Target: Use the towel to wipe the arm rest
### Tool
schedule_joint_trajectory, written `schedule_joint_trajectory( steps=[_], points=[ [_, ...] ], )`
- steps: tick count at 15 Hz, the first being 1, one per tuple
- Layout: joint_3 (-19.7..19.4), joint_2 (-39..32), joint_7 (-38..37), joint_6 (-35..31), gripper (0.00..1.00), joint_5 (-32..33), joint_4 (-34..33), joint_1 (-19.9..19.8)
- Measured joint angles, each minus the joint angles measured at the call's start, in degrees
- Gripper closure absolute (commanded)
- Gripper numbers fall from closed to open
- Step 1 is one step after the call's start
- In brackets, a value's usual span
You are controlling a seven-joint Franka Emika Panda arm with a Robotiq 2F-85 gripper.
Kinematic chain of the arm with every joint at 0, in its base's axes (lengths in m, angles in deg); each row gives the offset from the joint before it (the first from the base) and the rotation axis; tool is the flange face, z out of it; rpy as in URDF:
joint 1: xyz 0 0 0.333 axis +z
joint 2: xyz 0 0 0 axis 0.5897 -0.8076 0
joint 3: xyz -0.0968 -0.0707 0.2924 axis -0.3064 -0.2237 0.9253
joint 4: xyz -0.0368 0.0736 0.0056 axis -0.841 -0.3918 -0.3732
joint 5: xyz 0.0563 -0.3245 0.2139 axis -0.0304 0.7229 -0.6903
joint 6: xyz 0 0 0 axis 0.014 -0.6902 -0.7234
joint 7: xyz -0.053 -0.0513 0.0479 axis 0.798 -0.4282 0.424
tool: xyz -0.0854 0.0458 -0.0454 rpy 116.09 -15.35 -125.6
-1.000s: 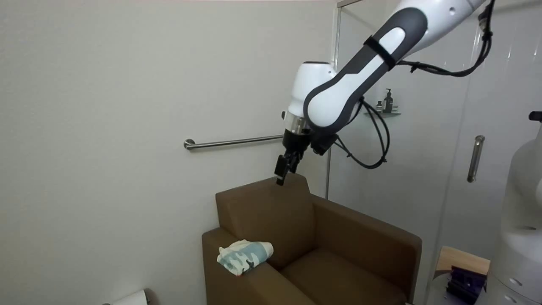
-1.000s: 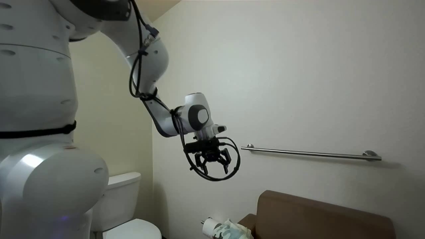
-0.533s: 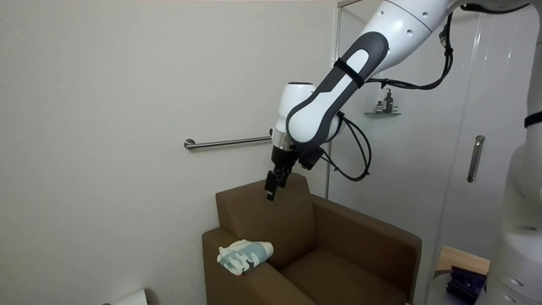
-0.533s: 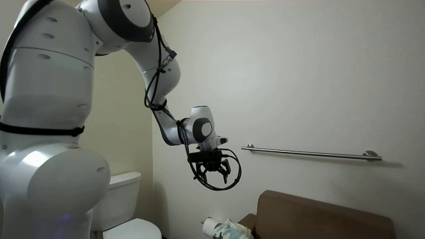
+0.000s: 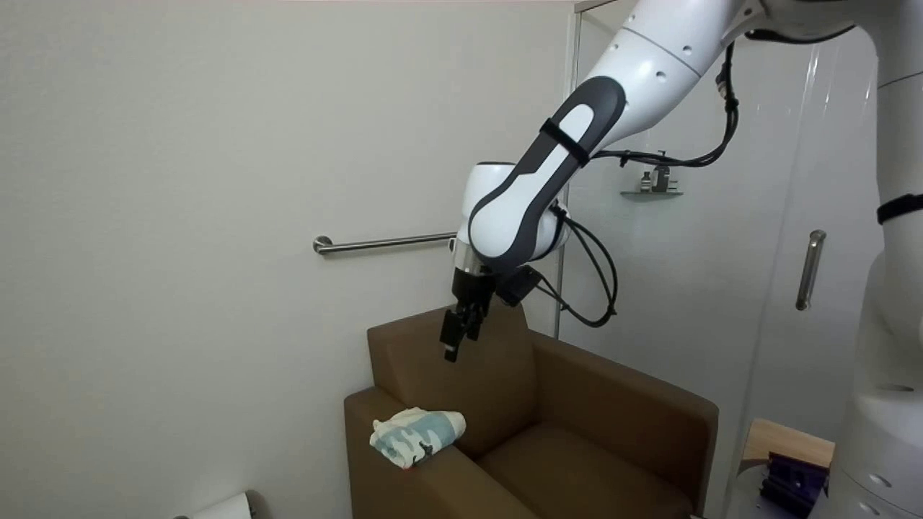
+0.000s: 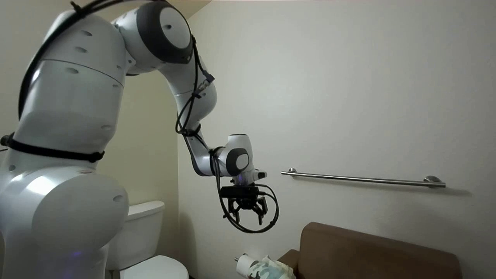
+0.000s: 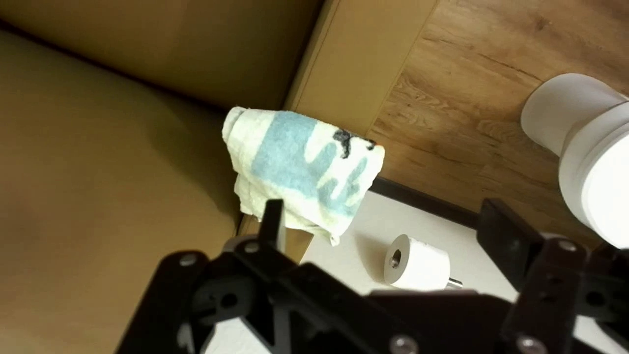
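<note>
A folded white and blue towel [image 5: 418, 436] with dark marks lies on the arm rest [image 5: 461, 490] of a brown armchair. The towel also shows at the bottom edge of an exterior view [image 6: 271, 268] and in the middle of the wrist view [image 7: 295, 162]. The arm rest runs up beyond it in the wrist view [image 7: 363, 54]. My gripper [image 5: 451, 352] is above the towel, near the chair's back, apart from it. In the wrist view the gripper [image 7: 385, 221] is open, its fingers wide apart with nothing between them. The towel's underside is hidden.
The chair back [image 5: 447, 353] stands close behind my gripper. A metal grab bar [image 6: 364, 179] is on the wall. A toilet paper roll [image 7: 417, 263] sticks out from the wall beside the arm rest. A toilet [image 6: 147, 217] stands in the corner.
My gripper has moved down, and a little left in an exterior view, closer to the towel. It stays open. The towel and chair have not moved.
</note>
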Motion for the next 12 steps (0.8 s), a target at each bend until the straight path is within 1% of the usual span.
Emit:
schedule_joint_trajectory(
  steps=[3, 6, 7, 9, 10, 12],
  points=[
    [0.3, -8.9, -0.1, -0.5, 0.0, 0.0, -5.8, 0.0],
    [-0.3, -18.2, -1.9, -3.6, 0.0, 0.7, -12.1, 0.3],
    [-0.5, -21.5, -2.3, -3.8, 0.0, 0.7, -14.6, 0.3],
    [-0.7, -27.2, -2.7, -3.5, 0.0, 0.7, -19.6, 0.4],
    [-0.7, -29.6, -2.7, -2.3, 0.0, 0.7, -22.2, 0.5],
    [-0.6, -32.2, -2.7, -0.2, 0.0, 0.7, -25.8, 0.7]
  ],
)
